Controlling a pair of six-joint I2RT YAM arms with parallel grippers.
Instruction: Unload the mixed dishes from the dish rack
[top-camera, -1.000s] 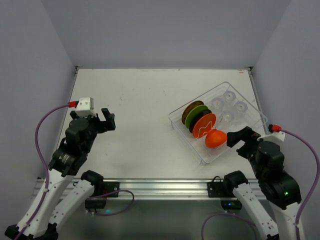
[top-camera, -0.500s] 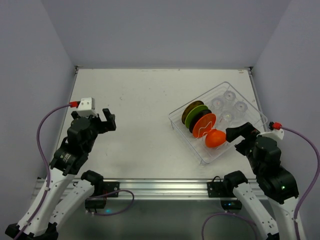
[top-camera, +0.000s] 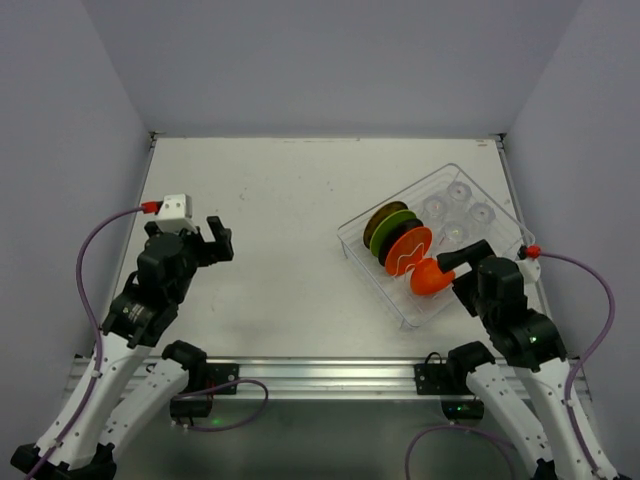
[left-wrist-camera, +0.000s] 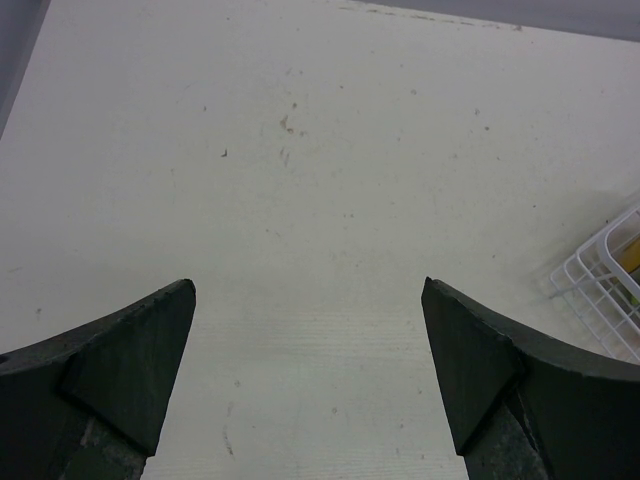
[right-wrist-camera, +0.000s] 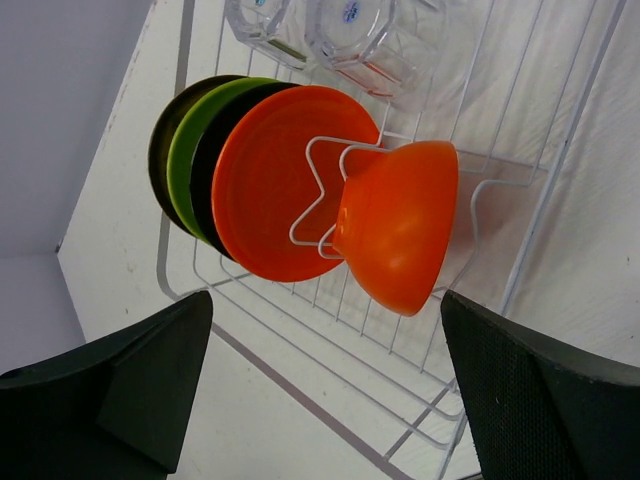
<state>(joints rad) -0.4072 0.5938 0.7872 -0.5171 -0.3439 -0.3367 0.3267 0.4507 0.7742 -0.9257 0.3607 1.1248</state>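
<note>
Gaping wide, the right tool (right-wrist-camera: 325, 300) hung near the bowl (right-wrist-camera: 400, 235), tilted in the rack (top-camera: 374, 280) beside upright plates (right-wrist-camera: 270, 190), the hindmost mostly hidden. The cups (right-wrist-camera: 370, 40) were cut off in the wrist view. The left tool (left-wrist-camera: 306, 288), equally wide, stood well apart over the worktop (top-camera: 280, 200).

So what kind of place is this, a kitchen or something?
Likely a robot test bench, not a kitchen: a white table boxed in by plain grey walls, a left arm and right arm bolted at its near edge, and a dish rack of plates.
</note>
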